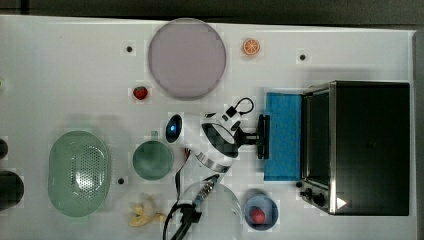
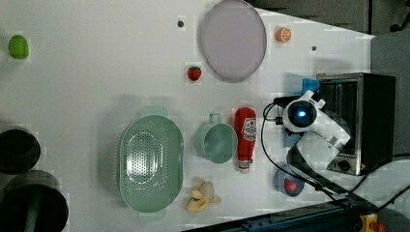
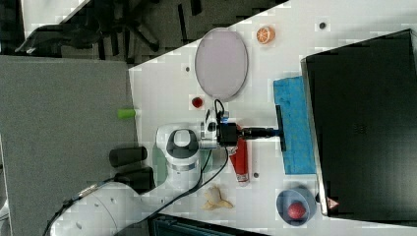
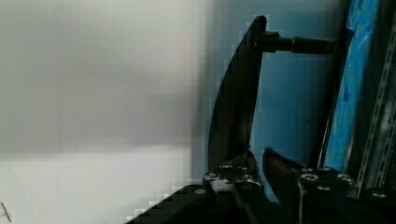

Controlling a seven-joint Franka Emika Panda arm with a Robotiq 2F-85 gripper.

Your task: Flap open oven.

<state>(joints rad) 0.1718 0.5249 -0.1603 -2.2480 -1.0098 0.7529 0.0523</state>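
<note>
The oven (image 1: pixel 370 145) sits at the top view's right end of the white table (image 1: pixel 60 75), its front facing the middle of the table so the arm can reach it. Its blue-tinted glass door (image 1: pixel 282 135) is already swung down and lies roughly flat in front of the oven's open mouth, hinged at the oven's base, which suggests the flap is nearly or fully done. The bar handle (image 1: pixel 263 136) runs along the door's far edge from the oven, the natural place to pull. The gripper (image 1: pixel 258 136) reaches at a downward slant toward the oven from the table's middle, its jaws narrowed to a slim gap and clamped on the handle, as the wrist view shows a finger (image 4: pixel 233 116) on each side of the bar. Near the oven's knob corner sits a small blue bowl (image 1: pixel 261 212) holding a red fruit, clear of the door's swing.
</note>
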